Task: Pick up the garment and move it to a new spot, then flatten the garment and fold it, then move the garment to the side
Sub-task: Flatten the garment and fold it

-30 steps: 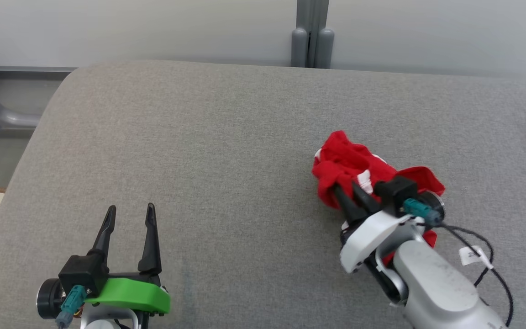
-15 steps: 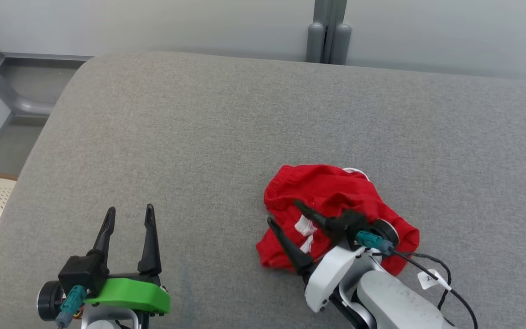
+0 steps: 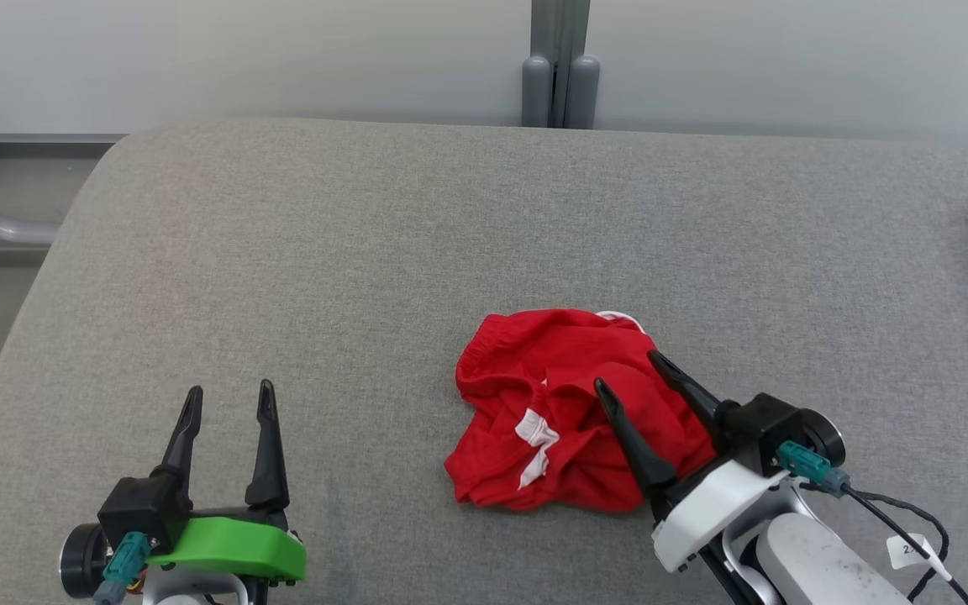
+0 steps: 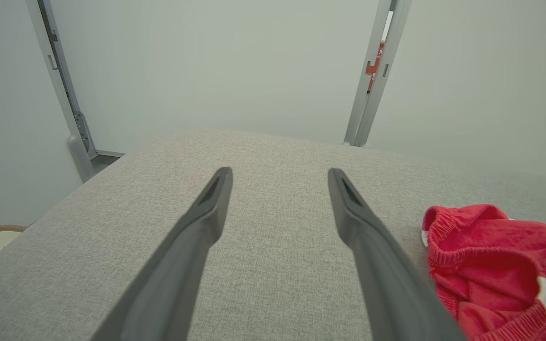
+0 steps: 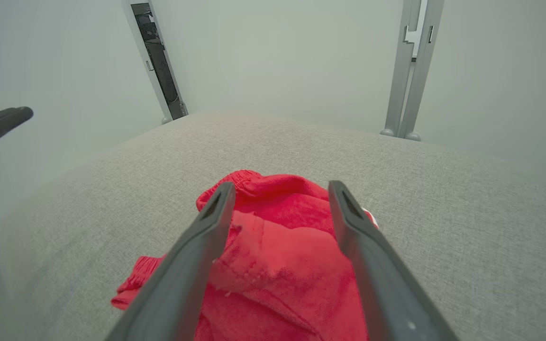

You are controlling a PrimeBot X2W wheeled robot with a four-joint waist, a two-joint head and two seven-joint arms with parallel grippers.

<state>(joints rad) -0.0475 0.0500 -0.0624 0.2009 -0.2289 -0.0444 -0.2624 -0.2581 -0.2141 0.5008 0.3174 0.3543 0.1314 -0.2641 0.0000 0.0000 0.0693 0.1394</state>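
Near left, the left gripper [image 3: 229, 388] waits spread and empty. Right of it on the grey cushion [image 3: 366, 252], the red garment [image 3: 534, 420] lies crumpled (freshly let go). The right gripper [image 3: 625, 370] now gapes above it, holding nothing, so relocation looks done and flattening comes next.

The right end effector [image 5: 280, 187] has its two dark fingers spread wide above the crumpled red garment [image 5: 277, 255], with cloth showing in the gap between them. The garment lies on a gray fabric surface [image 5: 443, 199]; a gray post [image 5: 408, 71] rises behind.
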